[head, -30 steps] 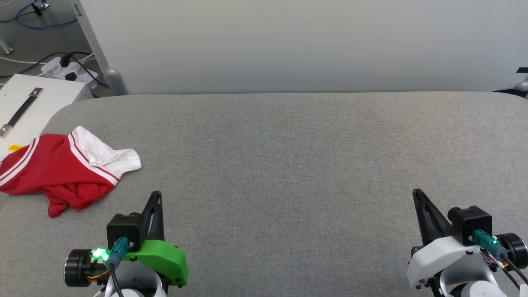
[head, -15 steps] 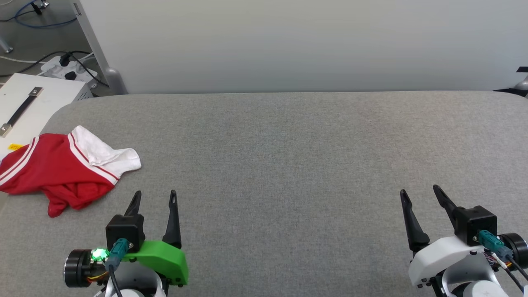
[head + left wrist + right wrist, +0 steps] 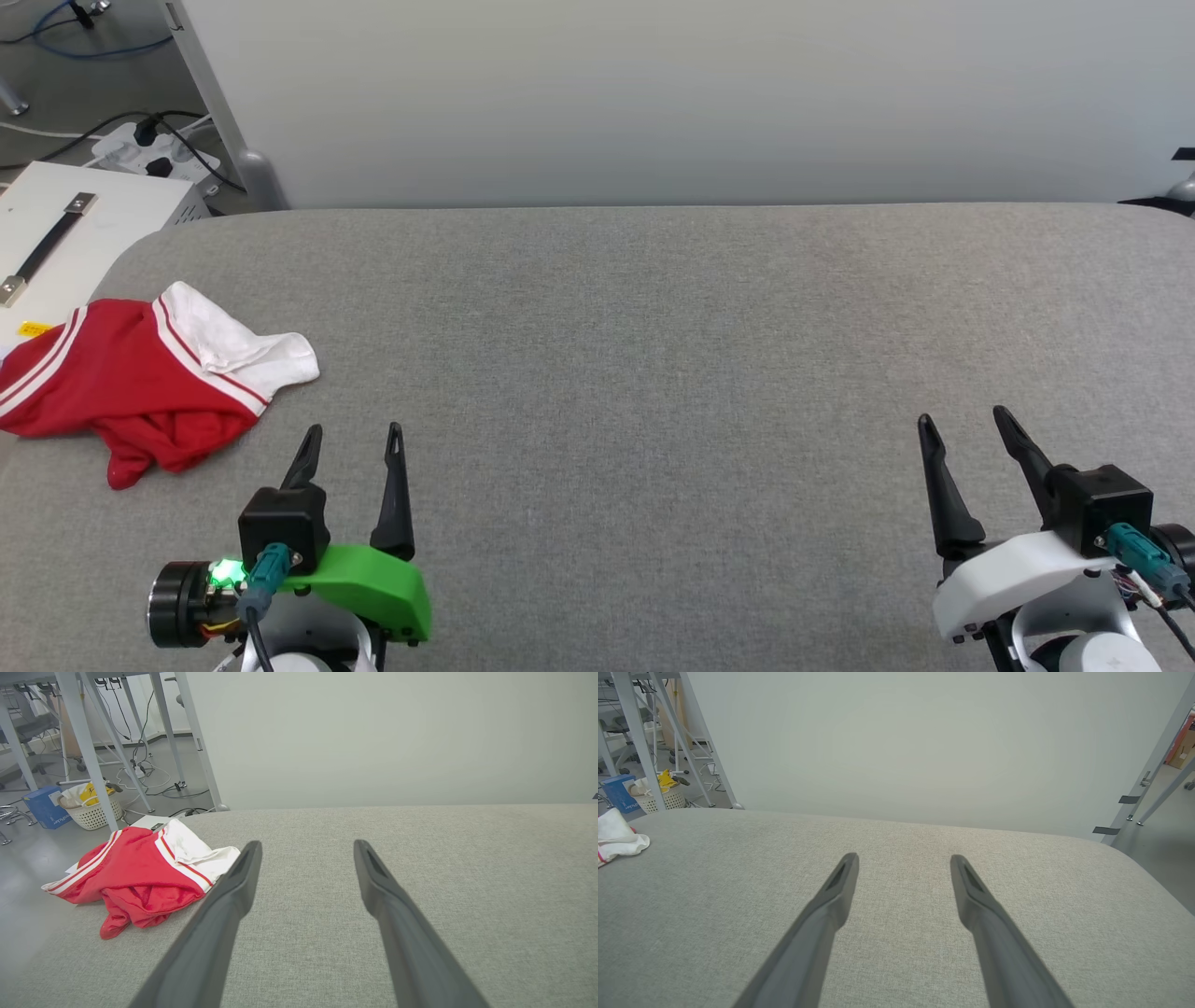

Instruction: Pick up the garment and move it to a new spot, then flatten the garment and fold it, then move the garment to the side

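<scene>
The garment (image 3: pixel 140 378) lies crumpled at the far left edge of the grey table (image 3: pixel 653 355), red with a white sleeve and red-white striped trim. In the left wrist view the garment (image 3: pixel 140 877) sits ahead and to the left of my fingers. My left gripper (image 3: pixel 353 431) hovers open near the front edge, to the right of the garment and apart from it, nothing between its fingers. At the front right my right gripper (image 3: pixel 964 417) is open and empty too. A white corner of the garment (image 3: pixel 619 837) shows at the right wrist view's left edge.
A white box with a black strap (image 3: pixel 65 233) stands beside the table's left end, with a power strip and cables (image 3: pixel 154 149) on the floor behind it. A pale wall panel (image 3: pixel 653 93) runs along the table's far edge. Metal frame legs (image 3: pixel 84 742) and a basket (image 3: pixel 93 809) stand beyond the left end.
Both grippers have opened from shut. The right gripper has shifted slightly forward. The garment has not moved.
</scene>
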`<state>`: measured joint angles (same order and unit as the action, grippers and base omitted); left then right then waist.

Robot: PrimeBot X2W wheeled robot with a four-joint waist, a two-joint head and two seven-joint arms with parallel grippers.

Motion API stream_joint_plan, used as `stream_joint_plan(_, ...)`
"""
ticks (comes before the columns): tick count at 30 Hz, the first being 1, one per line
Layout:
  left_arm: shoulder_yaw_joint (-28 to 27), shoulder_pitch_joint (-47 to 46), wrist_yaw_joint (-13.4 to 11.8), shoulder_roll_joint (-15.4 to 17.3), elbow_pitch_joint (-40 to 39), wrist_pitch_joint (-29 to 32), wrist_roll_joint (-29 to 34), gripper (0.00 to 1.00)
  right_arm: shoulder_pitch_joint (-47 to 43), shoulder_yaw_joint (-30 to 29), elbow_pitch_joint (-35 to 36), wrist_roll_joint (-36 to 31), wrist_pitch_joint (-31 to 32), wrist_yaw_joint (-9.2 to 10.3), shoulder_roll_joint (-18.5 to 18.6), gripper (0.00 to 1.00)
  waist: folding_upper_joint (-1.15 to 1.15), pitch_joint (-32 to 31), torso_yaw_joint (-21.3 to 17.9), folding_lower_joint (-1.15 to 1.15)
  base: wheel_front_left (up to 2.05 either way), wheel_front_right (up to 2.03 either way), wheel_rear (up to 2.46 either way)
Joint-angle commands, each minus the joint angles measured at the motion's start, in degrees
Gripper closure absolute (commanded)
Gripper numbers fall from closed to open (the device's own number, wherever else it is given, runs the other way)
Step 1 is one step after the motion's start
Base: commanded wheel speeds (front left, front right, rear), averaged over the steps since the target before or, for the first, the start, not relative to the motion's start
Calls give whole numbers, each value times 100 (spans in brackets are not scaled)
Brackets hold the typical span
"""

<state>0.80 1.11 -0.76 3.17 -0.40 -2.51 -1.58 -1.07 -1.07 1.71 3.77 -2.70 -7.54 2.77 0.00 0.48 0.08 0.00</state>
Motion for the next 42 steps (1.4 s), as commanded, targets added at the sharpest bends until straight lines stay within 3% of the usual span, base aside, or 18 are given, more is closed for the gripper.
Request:
stream_joint_plan(1,11,-24,-44,-6,-16,-65,-32,0,-44,-12,55,81,-63,1,4,0,0,3,1,0,0,0,0)
stream_joint_plan(42,196,24,-106,-16,37,-551,-183,0,-273,21,308,352,-543,3,7,0,0,-1,54,0,0,0,0)
